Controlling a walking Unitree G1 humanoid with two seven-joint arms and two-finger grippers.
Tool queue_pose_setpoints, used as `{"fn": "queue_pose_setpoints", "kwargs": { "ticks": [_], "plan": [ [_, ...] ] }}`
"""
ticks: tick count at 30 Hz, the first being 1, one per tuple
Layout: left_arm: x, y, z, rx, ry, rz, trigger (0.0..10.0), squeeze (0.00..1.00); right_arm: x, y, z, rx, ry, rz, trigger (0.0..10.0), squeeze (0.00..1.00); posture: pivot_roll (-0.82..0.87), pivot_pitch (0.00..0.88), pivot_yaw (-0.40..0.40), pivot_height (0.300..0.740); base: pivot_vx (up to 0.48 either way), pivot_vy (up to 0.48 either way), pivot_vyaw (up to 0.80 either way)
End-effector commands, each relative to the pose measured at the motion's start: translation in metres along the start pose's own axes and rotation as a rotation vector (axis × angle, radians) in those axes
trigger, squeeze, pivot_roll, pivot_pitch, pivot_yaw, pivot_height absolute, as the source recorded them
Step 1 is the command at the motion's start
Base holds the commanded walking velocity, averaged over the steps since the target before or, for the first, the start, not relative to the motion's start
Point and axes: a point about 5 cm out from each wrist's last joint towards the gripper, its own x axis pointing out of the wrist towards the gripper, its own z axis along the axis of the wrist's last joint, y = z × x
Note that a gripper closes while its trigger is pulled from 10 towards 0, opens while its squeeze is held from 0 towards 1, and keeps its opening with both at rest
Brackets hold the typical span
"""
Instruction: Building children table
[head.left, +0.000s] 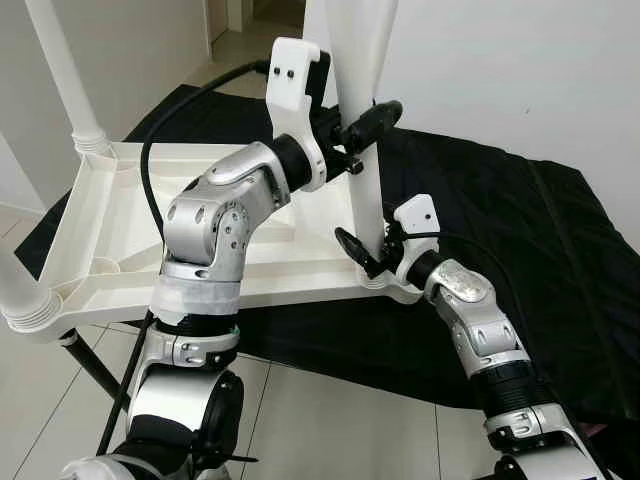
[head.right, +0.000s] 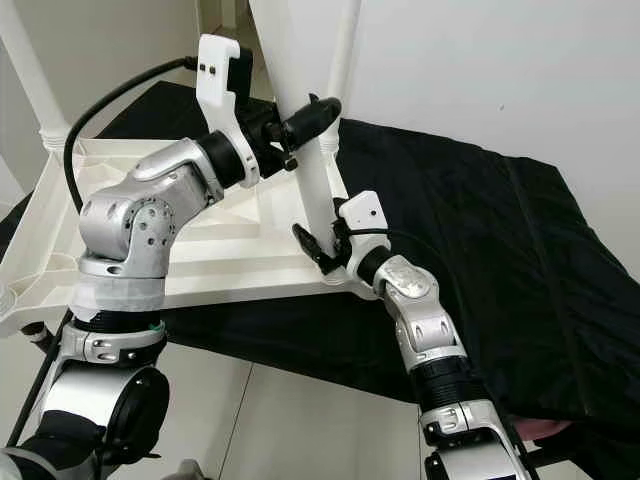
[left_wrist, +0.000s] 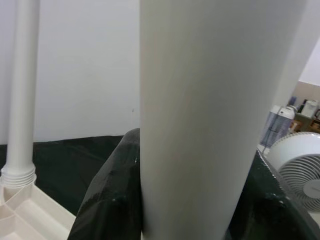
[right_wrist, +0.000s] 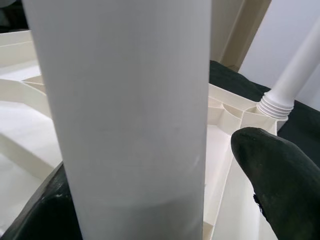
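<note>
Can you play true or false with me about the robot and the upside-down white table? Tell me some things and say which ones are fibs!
1. The white tabletop lies upside down on a black cloth. True.
2. Both grippers are on the same table leg. True: the left gripper grips it higher up, the right gripper is near its base.
3. The right gripper is higher on the leg than the left one. False: the right one is lower, by the corner socket.
4. The table has no other legs fitted yet. False: other legs already stand in their corners.
5. The cloth is bright red. False: it is black.
</note>
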Motion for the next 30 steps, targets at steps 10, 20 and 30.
{"fn": "queue_pose_setpoints", "kwargs": {
  "ticks": [10,20,30],
  "plan": [
    [0.012,0.004,0.011,0.001,0.004,0.102,10.0,0.00,0.008,0.003,0.002,0.015,-0.007,-0.046,10.0,0.00,0.02,0.000,-0.052,0.740,0.000,0.000,0.00],
    [0.022,0.006,0.024,0.091,0.004,0.231,10.0,0.00,0.021,0.017,0.005,0.040,-0.026,-0.075,10.0,0.00,0.02,0.000,-0.057,0.740,0.000,0.000,0.00],
    [0.032,-0.002,0.031,0.099,-0.010,0.302,10.0,0.00,0.043,0.019,0.011,0.080,-0.011,-0.310,10.0,0.00,0.02,0.000,-0.064,0.740,0.000,0.000,0.00]
  ]
}}
